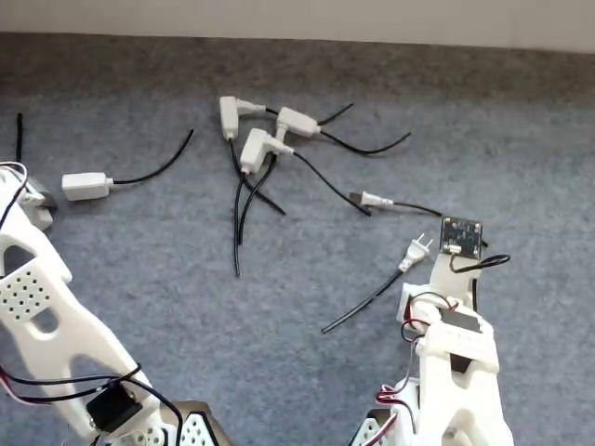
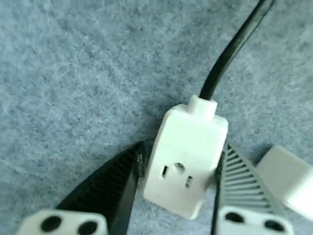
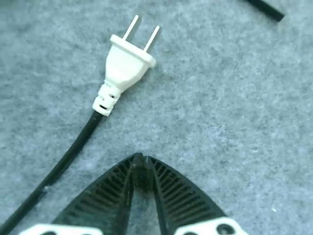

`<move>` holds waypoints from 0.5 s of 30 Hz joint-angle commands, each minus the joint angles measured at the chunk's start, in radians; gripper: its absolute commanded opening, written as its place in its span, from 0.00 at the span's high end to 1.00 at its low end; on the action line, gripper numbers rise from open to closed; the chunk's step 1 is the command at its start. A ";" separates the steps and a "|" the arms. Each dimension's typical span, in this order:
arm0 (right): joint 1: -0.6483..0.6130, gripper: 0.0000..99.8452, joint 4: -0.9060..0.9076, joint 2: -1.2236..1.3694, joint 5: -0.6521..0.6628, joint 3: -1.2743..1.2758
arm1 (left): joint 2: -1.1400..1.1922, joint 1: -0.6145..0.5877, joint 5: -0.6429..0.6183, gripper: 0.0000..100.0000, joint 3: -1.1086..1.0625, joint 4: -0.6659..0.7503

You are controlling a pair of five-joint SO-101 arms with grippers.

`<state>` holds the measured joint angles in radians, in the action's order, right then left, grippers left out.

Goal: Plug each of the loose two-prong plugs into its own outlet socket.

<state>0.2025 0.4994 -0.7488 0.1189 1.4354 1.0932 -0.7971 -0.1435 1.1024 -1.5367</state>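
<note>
White two-prong plug (image 3: 126,61) on black cord lies loose. Your right gripper (image 3: 143,160) is closed, empty. Your left gripper (image 2: 180,149) is closing on white plastic outlet socket (image 2: 187,154). Three plugs mated already, apparently.

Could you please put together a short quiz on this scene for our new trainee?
1. True or false: the right hand is gripping the two-prong plug.
2. Short answer: what white thing sits right at the left hand?
3. Multiple choice: the plug's cord is A) black, B) red, C) white.
Key: 1 false, the hand is shut and empty, with the plug lying free ahead of it; 2 an outlet socket; 3 A.
</note>
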 commanded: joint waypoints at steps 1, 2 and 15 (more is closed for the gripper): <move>-0.016 0.99 -0.016 -0.008 -0.006 -0.005 | -0.005 -0.004 0.009 0.92 0.008 0.012; -0.016 0.99 -0.016 -0.008 -0.006 -0.005 | -0.005 -0.004 0.009 0.96 0.008 0.012; -0.016 0.99 -0.016 -0.008 -0.006 -0.005 | -0.128 0.062 0.063 0.99 0.243 -0.245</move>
<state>0.2025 0.4994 -0.7488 0.1189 1.4354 1.0825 -0.7986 -0.1266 1.2497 -1.6947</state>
